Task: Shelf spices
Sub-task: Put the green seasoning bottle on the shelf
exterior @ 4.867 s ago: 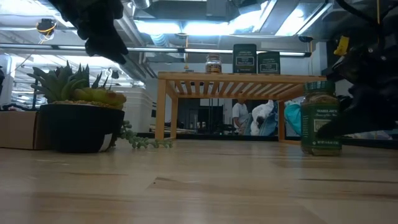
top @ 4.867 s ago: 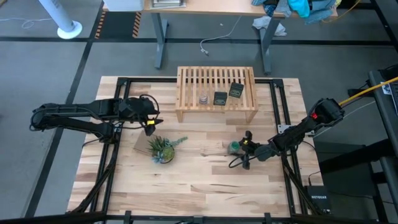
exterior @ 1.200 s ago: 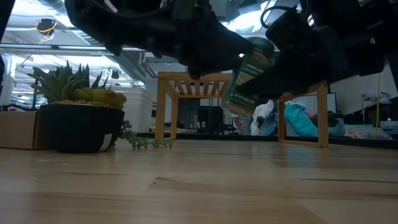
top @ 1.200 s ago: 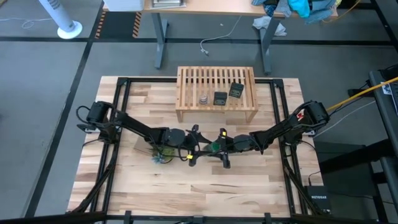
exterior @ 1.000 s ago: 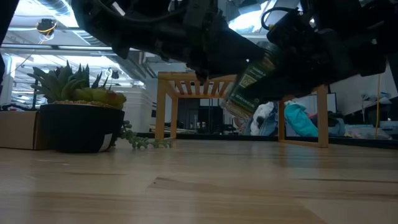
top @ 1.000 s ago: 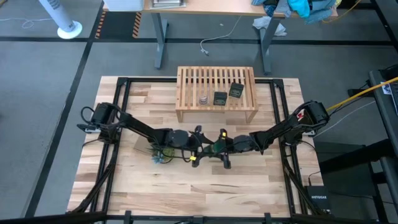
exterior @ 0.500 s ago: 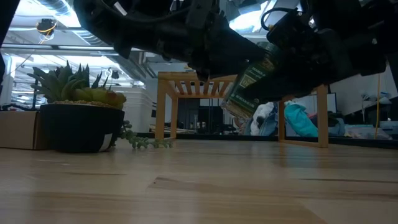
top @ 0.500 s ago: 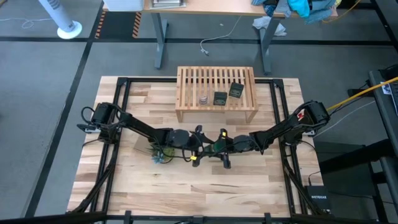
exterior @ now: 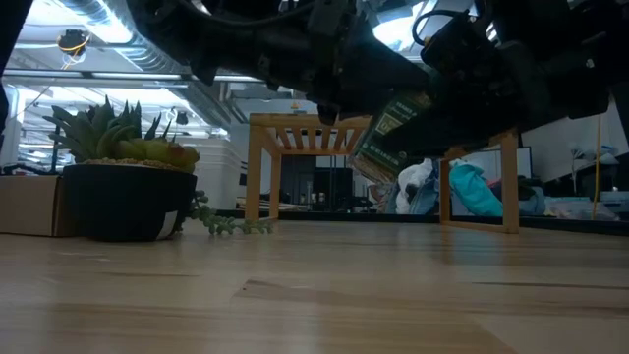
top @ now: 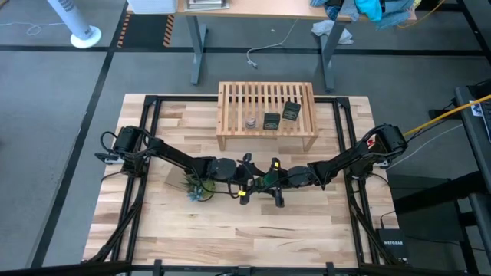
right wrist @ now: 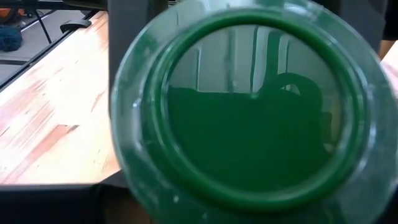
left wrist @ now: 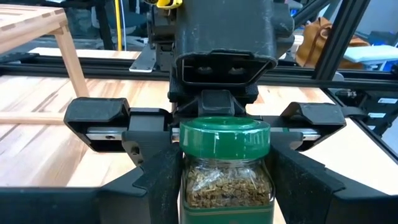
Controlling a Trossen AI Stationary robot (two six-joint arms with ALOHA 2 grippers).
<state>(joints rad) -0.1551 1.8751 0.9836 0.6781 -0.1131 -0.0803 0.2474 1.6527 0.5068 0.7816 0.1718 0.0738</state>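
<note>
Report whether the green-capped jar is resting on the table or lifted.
Lifted and tilted: in the low view the green-capped jar hangs clear of the tabletop, between the two grippers.

A robotics lab or workshop: a butcher-block table (top: 230,238) in a black metal frame (top: 146,100) stands on grey carpet tile, with loose floor cables (top: 265,47), a height-adjustable desk (top: 261,9) and exposed ceiling ducts (exterior: 79,10).
</note>
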